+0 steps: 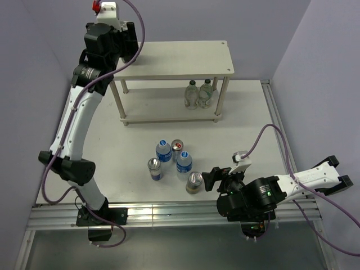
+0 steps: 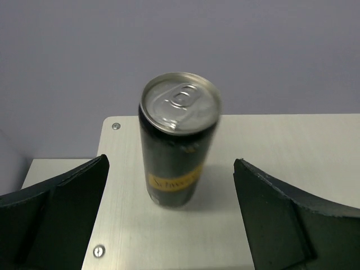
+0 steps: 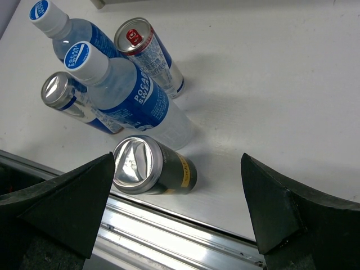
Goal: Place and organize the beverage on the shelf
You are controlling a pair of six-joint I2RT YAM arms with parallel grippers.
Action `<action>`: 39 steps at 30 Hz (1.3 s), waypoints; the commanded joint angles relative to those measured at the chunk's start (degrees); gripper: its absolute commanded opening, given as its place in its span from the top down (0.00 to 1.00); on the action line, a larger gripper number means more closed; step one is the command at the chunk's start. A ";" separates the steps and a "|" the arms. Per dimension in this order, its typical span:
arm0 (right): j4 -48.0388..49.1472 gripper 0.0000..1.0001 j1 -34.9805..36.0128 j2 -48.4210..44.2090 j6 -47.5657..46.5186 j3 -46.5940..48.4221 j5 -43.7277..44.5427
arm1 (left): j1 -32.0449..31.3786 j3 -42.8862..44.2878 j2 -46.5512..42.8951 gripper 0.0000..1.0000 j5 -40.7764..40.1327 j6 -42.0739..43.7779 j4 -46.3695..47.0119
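Between the left jaws, spread wide and gripping nothing, a black-and-gold can (image 2: pixel 179 140) stands upright on the shelf (image 2: pixel 292 152) top. Best to withdraw straight, brushing neither side. The right jaws gape empty over drinks (image 3: pixel 132 101) on the counter (image 3: pixel 281 84).

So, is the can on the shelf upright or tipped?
Upright: the black can stands on its base on the shelf, lid up.
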 commanded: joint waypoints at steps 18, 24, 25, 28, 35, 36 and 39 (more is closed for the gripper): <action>-0.34 0.00 0.60 -0.80 1.68 -0.07 3.74 | -47.10 -67.38 -43.74 0.01 -28.03 -28.51 -0.78; -0.34 0.00 0.86 -1.24 1.76 -0.16 3.48 | -57.56 -79.08 -46.48 0.01 -35.67 -49.05 -8.77; -0.33 0.00 0.86 -1.33 1.67 -0.16 3.65 | -59.23 -80.06 -46.65 0.01 -36.46 -51.46 -9.47; -0.51 0.00 0.86 -0.98 1.94 -0.07 3.74 | -64.59 -82.44 -46.30 0.01 -38.40 -59.37 -11.94; -1.30 0.00 0.86 0.17 2.64 0.37 3.65 | -67.33 -88.32 -39.99 0.01 -38.14 -65.80 -6.32; -1.21 0.00 0.95 0.17 2.55 0.37 3.65 | -67.24 -89.37 -39.36 0.01 -38.83 -66.68 -5.71; -1.04 0.00 0.86 0.08 2.38 0.28 3.57 | -67.15 -92.10 -38.04 0.01 -39.98 -64.67 0.25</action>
